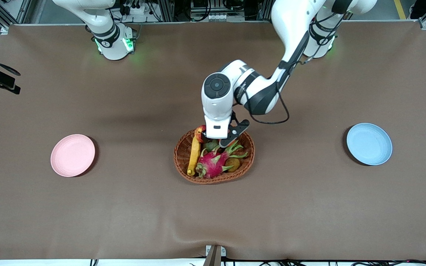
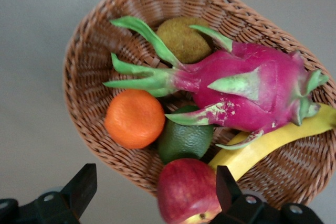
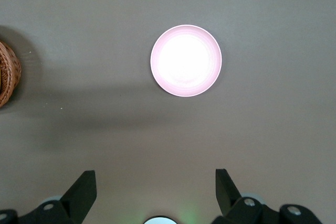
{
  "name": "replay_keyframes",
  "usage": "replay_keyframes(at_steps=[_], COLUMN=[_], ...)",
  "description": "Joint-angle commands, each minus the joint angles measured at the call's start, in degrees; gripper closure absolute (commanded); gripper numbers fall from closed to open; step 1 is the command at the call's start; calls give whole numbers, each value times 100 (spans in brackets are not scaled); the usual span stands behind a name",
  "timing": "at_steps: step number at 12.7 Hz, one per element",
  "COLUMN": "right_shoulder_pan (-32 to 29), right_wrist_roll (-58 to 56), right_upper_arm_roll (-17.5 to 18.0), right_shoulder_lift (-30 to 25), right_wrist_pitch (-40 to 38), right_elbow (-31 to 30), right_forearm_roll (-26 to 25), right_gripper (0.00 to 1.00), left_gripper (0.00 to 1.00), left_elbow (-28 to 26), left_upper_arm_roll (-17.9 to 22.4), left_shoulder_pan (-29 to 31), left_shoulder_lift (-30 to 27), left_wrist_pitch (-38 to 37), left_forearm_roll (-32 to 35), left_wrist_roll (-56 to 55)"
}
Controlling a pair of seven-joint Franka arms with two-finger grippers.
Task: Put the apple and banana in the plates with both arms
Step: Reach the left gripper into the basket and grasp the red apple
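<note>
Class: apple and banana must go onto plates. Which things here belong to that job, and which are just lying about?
Job: apple, banana, pink plate, blue plate, left gripper open over the apple, right gripper waiting open.

Lying about: basket, dragon fruit, tangerine, lime, kiwi.

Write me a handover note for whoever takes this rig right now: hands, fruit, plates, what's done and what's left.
Left hand: open, over the wicker basket's edge farthest from the front camera, one finger beside the apple, not gripping.
Right hand: open, high above the table near the pink plate; that arm waits.
Apple and banana both lie in the basket.
Pink plate toward the right arm's end, blue plate toward the left arm's end.
Done: nothing placed.
Left: grasp and plate both fruits.
</note>
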Motion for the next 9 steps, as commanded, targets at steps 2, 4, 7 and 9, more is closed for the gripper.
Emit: replay_keyframes(at_steps=[2,4,7,9], right_shoulder_pan=[10,10,10,10], right_wrist_roll=[93,102,102,102], right_upper_arm_roll=[15,23,23,23], right_shoulder_lift=[-18,-18,-27,-27], right_wrist_pitch=[21,12,3,-6], right_elbow=[-31,-57,-57,-57], right_forearm_roll=[-5,-5,-5,-5], right_gripper=[0,0,0,0], left_gripper=[0,0,0,0], left_elbow=[263,263,263,263], left_upper_arm_roll=[46,37,37,37], left_shoulder_pan=[-126,-187,-275,-293], left_shoulder_lift=[272,439,563,615], left_wrist_pitch=[259,628,726,761], left_forearm_roll=[-13,-21,-21,-48], left_wrist_roll=[-582,-968,-1259,-1338])
